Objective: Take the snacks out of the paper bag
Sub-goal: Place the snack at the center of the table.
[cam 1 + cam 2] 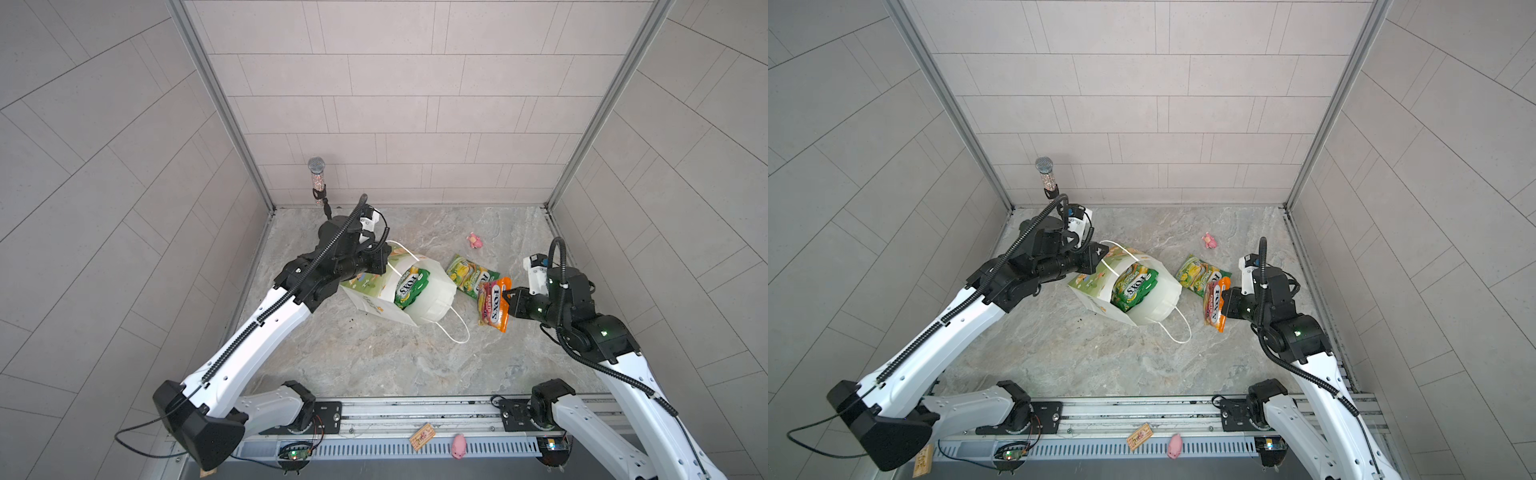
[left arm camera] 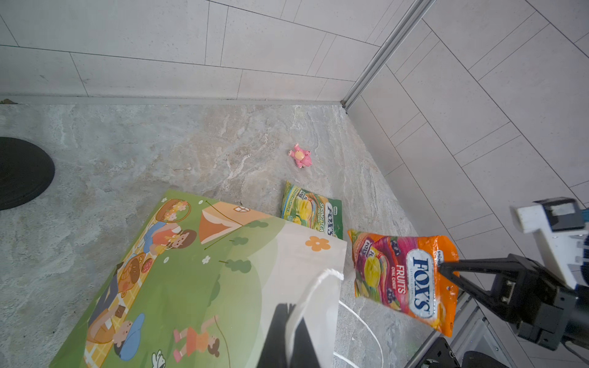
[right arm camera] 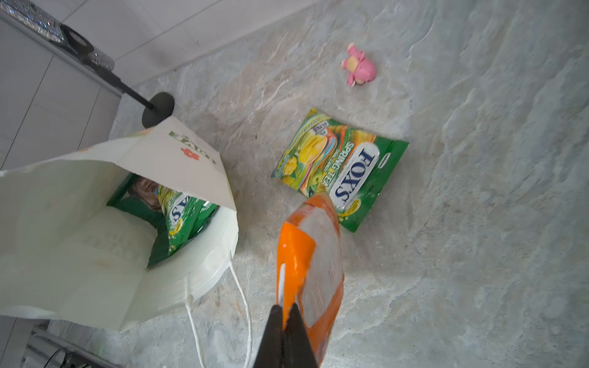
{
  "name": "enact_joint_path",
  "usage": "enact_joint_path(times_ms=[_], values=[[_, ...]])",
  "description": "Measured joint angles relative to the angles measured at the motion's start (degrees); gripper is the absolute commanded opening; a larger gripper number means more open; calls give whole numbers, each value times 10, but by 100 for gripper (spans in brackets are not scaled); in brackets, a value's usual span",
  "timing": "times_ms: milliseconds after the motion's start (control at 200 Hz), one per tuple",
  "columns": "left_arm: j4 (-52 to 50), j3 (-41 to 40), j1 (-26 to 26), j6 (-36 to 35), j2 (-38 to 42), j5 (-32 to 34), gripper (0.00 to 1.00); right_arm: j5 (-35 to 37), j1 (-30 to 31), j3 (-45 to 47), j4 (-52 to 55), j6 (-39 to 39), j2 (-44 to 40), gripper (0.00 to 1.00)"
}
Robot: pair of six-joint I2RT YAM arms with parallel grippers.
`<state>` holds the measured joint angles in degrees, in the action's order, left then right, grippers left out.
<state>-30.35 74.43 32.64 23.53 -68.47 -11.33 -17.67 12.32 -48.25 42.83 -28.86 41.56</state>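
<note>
The white paper bag [image 1: 374, 305] [image 1: 1094, 299] leans over on its side, mouth toward the right arm. My left gripper [image 2: 291, 310] is shut on its white cord handle [image 2: 314, 278] at the rim. Inside the bag lie a yellow-green FOX'S packet [image 1: 411, 286] [image 3: 183, 216] and, deeper in, a dark green packet [image 3: 127, 200]. A second yellow-green FOX'S packet [image 1: 471, 275] [image 3: 341, 165] lies flat on the table. My right gripper [image 3: 287, 310] [image 1: 508, 296] is shut on the edge of the orange-pink FOX'S FRUITS packet [image 1: 493, 305] [image 2: 404, 280], which hangs outside the bag.
A pink pig toy [image 1: 475, 240] lies toward the back right. A microphone on a stand [image 1: 318, 178] rises at the back left, its black base [image 2: 19, 172] behind the bag. Another pink pig [image 1: 458, 446] and a wooden board [image 1: 422, 435] sit on the front rail.
</note>
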Motion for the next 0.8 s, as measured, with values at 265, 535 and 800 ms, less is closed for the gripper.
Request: enact_joint_path(times_ms=[265, 535, 800], values=[[0, 0, 0, 0, 1, 3, 0, -92, 0, 91, -60, -52, 6, 0], [0, 0, 0, 0, 1, 3, 0, -154, 8, 136, -188, -133, 36, 0], [0, 0, 0, 0, 1, 3, 0, -178, 27, 175, -278, -174, 65, 0]])
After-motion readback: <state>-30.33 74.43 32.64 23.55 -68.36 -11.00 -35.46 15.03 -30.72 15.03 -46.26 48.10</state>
